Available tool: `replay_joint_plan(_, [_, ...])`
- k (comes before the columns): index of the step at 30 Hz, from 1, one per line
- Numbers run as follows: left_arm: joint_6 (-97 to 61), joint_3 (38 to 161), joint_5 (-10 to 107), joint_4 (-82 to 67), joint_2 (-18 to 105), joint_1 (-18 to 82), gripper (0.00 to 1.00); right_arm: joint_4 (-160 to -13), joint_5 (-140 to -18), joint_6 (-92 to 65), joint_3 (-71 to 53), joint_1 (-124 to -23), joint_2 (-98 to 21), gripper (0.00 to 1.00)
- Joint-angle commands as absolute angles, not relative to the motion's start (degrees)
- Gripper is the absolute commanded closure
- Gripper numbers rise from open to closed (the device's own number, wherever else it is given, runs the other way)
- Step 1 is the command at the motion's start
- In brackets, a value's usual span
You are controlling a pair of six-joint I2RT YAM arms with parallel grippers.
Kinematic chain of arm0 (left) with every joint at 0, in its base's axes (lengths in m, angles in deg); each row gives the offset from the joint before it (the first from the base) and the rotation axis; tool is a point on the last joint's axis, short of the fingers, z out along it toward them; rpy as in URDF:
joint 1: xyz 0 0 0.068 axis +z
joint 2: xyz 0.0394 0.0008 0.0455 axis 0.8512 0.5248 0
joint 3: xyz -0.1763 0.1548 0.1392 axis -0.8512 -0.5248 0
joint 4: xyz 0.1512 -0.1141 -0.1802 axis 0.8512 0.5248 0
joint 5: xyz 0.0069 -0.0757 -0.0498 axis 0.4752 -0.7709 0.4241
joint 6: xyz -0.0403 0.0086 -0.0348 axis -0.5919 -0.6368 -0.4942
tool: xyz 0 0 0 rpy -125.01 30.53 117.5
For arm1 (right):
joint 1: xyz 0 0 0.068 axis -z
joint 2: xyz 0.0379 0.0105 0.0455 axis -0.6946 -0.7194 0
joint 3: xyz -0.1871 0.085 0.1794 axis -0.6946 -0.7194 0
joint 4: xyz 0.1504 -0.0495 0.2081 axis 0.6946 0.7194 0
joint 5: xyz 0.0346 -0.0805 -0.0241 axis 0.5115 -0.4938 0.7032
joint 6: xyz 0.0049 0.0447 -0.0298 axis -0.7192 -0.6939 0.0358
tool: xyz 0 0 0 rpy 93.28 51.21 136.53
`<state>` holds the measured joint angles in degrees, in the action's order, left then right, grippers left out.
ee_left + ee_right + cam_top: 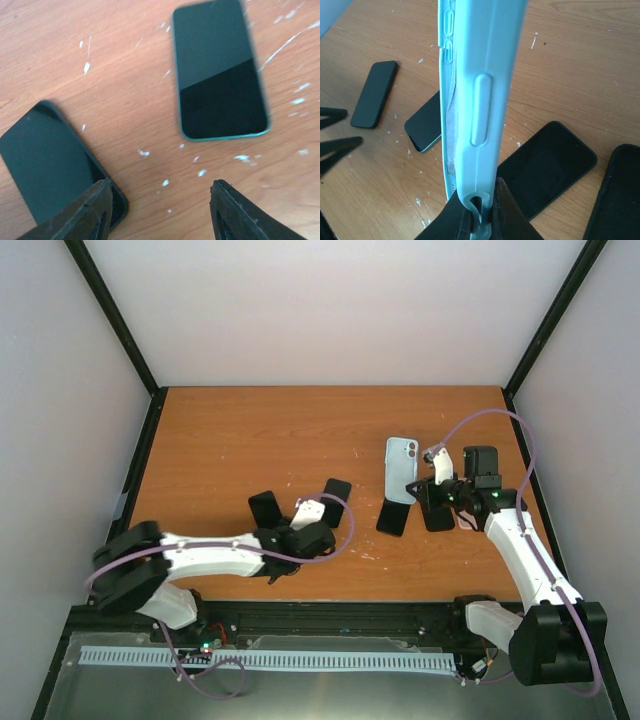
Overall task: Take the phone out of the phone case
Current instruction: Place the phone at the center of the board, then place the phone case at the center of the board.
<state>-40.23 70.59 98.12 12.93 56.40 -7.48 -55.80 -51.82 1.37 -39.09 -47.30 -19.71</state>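
orange-brown wooden table (230,440): case gripped, phone out

right gripper (480,210) jaws pinch one end of the pale blue soft phone case (480,75). left gripper (160,200) jaws stand spread, gripping nothing; the dark, teal-rimmed phone (220,70) lies flat just ahead.

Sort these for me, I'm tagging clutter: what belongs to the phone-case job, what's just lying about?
Job: light blue case, pinched by the right gripper; open left gripper.
Lying about: green-edged phone, dark phone, black phone; whether any came from the case, unclear.

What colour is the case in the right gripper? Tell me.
Pale mint case, best in the right wrist view.
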Motion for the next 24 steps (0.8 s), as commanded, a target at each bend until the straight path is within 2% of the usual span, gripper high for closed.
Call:
replay_joint_plan(1, [-37.4, 67.9, 86.6, 4.4, 44.3, -4.1, 0.43, -53.7, -54.4, 5.6, -36.8, -46.8, -20.1, 0.97])
replay_joint_plan(8, [-32.8, 66.6, 66.5, 1.9, 31.5, 7.5, 0.25, -43.1, -57.6, 12.3, -27.5, -44.0, -27.3, 0.97])
replay_joint_plan(12, [-31.5, 66.9, 52.2, 1.5, 28.9, 14.3, 0.14, -35.3, -61.5, 18.8, -18.9, -37.1, -33.3, 0.97])
replay_joint_plan(15, [-31.4, 67.0, 42.9, 0.5, 29.0, 16.7, 0.11, -28.7, -64.7, 24.5, -13.2, -30.8, -39.4, 0.97])
replay_joint_plan(20, [-34.1, 62.6, 34.5, -7.3, 27.4, 16.8, 0.05, -21.8, -71.0, 32.7, -6.0, -22.1, -47.5, 0.97])
replay_joint_plan(24, [-34.0, 61.3, 34.0, -8.4, 27.9, 16.8, 0.01, -19.5, -77.5, 36.6, -2.3, -17.2, -52.6, 0.97])
